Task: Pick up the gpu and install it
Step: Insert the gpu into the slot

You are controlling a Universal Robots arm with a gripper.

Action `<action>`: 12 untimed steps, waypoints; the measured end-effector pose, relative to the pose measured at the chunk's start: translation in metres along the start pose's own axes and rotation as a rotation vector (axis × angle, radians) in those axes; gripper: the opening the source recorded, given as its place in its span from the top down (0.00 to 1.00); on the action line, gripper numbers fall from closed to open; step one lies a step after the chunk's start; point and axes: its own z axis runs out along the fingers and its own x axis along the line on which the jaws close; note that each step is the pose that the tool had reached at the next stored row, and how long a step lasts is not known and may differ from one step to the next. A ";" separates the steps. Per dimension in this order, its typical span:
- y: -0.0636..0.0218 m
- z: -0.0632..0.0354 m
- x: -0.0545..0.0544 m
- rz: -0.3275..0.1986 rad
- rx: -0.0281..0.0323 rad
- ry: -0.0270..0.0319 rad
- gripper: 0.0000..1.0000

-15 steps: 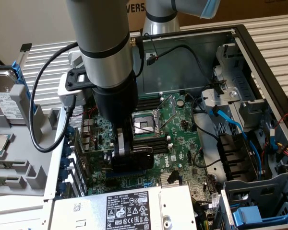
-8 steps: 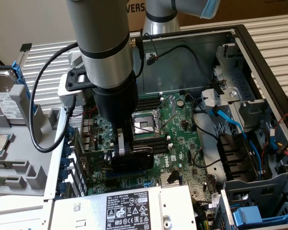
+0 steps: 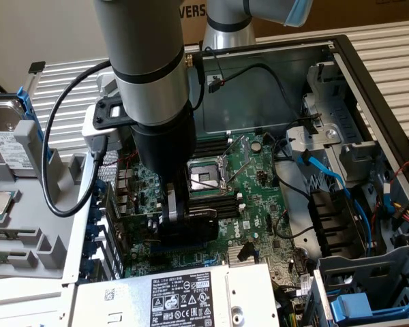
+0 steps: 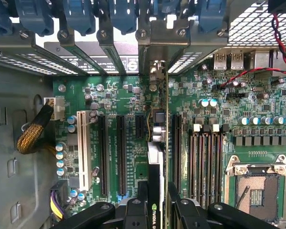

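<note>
claw [image 4: 157, 202]: clamped on gpu [image 4: 156, 167]
gpu: held on edge, bracket at the rear slot openings
position: low over motherboard [image 4: 109, 100], just beside the memory slots [image 4: 207, 162]

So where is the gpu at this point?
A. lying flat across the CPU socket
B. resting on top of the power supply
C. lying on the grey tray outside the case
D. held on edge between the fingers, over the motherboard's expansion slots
D: in the wrist view the gpu stands on edge, clamped by the gripper, above the motherboard slots.
</note>
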 end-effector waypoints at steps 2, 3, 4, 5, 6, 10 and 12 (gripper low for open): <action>0.0000 0.0001 0.000 0.000 -0.0001 0.0002 0.74; 0.0000 0.0004 0.000 0.000 0.0000 0.0001 0.74; 0.0000 0.0007 0.000 0.000 0.0000 0.0002 0.74; 0.0000 0.0011 0.000 0.000 0.0000 0.0005 0.74; 0.0001 0.0016 0.000 0.000 0.0000 0.0009 0.74; 0.0012 0.0022 0.000 0.000 0.0004 0.0011 0.74; 0.0016 0.0022 0.000 0.000 0.0002 0.0009 0.74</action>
